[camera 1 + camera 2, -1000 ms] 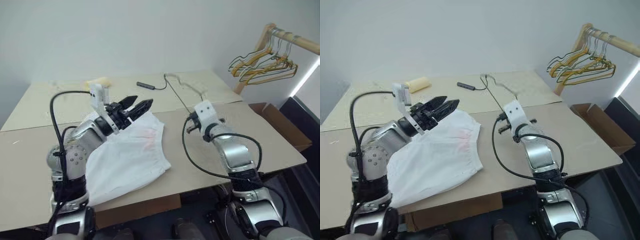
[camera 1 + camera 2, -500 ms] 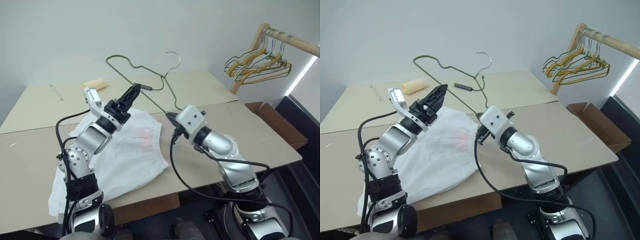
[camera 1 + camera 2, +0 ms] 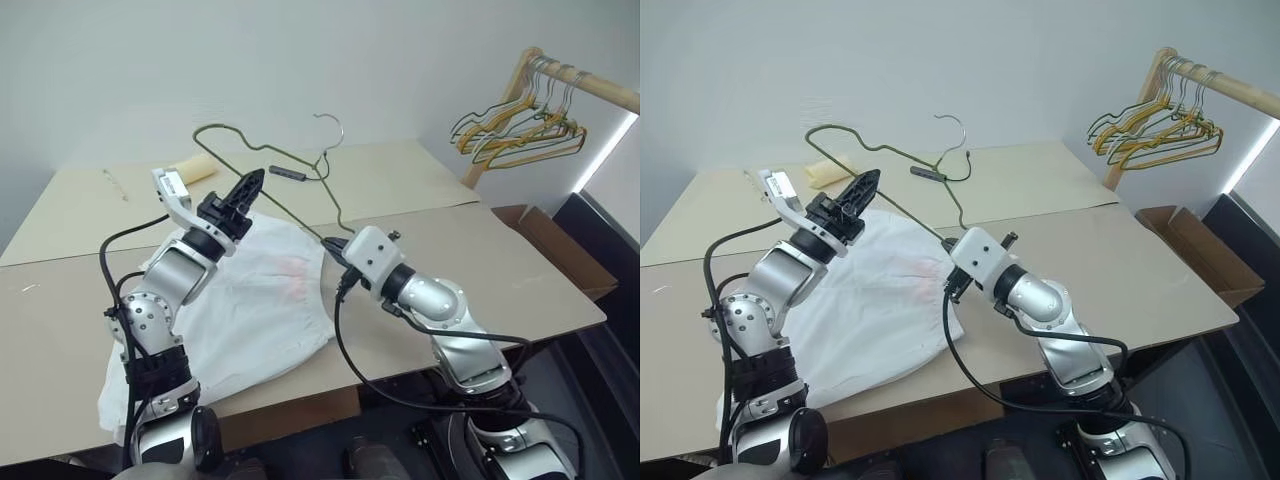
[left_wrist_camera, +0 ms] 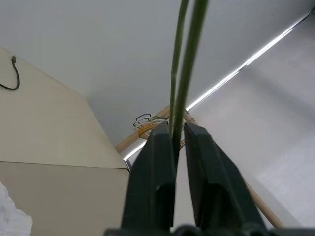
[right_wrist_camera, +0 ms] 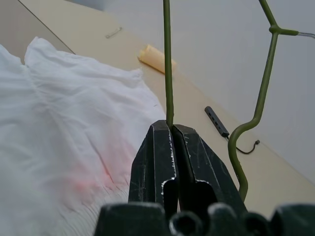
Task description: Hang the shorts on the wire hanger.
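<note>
A: What is at the left of the frame?
B: The left pincer [image 3: 250,186], raised at the upper left, is clenched on the wire hanger [image 3: 262,153]. Below it the shorts [image 3: 250,310] lie flat on the surface [image 3: 520,270], at the lower left.

A: And in the middle?
B: The right pincer [image 3: 333,245] is clenched on the lower corner of the hanger, just beside the edge of the shorts. The hanger stands in the air between both pincers, hook upward.

A: At the right?
B: Yellow hangers [image 3: 520,130] on a wooden rail.

Even, soft indoor light; faint shadows. Bright strip of light [image 3: 607,152] glares at right edge. Wrist views: near fingers slightly soft.
</note>
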Motion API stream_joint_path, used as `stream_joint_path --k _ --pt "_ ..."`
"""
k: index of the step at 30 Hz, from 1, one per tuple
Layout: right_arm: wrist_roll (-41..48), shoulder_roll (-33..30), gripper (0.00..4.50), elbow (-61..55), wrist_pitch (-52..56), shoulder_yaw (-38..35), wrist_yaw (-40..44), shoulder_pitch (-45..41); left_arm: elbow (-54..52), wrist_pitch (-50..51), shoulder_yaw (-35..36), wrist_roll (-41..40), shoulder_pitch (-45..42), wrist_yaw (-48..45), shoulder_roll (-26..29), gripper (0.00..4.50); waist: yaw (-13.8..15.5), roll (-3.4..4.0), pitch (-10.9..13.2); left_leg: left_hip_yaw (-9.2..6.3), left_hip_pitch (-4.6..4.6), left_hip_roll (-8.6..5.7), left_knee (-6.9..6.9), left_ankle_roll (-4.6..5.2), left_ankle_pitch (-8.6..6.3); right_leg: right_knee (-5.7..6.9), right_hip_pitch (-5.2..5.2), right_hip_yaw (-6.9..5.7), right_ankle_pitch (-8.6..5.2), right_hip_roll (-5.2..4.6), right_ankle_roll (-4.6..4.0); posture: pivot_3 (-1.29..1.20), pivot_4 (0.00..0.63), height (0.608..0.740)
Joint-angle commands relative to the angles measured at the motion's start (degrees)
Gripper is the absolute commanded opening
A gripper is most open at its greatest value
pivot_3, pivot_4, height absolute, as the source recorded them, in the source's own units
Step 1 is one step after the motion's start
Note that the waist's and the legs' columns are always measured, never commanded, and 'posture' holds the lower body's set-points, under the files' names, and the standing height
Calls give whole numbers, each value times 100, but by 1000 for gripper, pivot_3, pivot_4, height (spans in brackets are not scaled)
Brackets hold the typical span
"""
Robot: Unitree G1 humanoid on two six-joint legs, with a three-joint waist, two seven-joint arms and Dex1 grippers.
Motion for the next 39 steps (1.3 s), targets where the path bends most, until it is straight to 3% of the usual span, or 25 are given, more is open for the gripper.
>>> stream_joint_path --k 1,7,11,16,19,20,24,28,33,39 --pt "-4 27 0 -122 -138 -86 -18 -60 -85 -163 -108 -50 -128 -159 44 30 3 0 0 0 -1 0 0 0 0 0 0 -1 0 0 0 -104 0 740" --pt "51 21 0 -214 -148 -91 73 -84 -247 -561 -482 787 -35 -495 288 30 3 0 0 1 -1 0 0 0 0 -1 -1 -1 0 0 0 -107 0 740" --pt "-98 -221 1153 -257 -433 83 311 -62 -295 -787 -609 1050 28 -863 354 0 -2 0 0 4 -2 -1 0 0 0 -4 -1 -1 0 -1 0 -107 0 740" --pt "69 -252 2969 -378 -514 -48 434 -71 -148 -1020 -537 1301 -18 -1145 496 0 -8 0 1 4 -1 1 0 0 0 -2 -3 -1 -2 1 2 -109 0 740" --pt "610 -304 4048 -548 -169 -343 735 -64 -66 -1009 -382 1220 -59 -1482 782 0 -10 0 1 5 -1 2 0 0 0 -2 -2 -1 -4 1 5 -109 0 740" --pt "1283 -286 4399 -669 427 -661 958 -96 -62 -972 -331 1176 -58 -1727 968 0 -9 -1 1 5 -2 1 0 0 0 -3 -2 -1 -4 1 5 -106 0 740" --pt "3842 -739 4455 -636 2521 -1848 1934 -387 100 -627 15 531 -104 -2943 1715 0 -8 -7 8 3 -4 4 0 0 0 -3 -3 -3 1 0 -2 -104 0 740" --pt "5405 -1591 4455 312 4033 -2280 3187 -700 634 -186 348 -120 -165 -4659 2474 0 -6 -7 15 6 -1 5 -1 1 -1 -8 -2 -7 3 -2 -12 -87 0 740" --pt "5798 -1553 4455 1154 4584 -2101 3389 -1103 982 -47 366 -277 -285 -5660 2710 0 9 -5 16 4 4 12 -4 0 -1 2 -3 -13 -16 6 -4 -84 0 740" --pt "5732 -976 4455 1429 4628 -1784 3089 -1557 860 -157 236 -219 -313 -5583 2369 0 34 -5 16 5 -4 14 -4 0 -1 1 -8 -9 -13 7 1 -85 0 740"
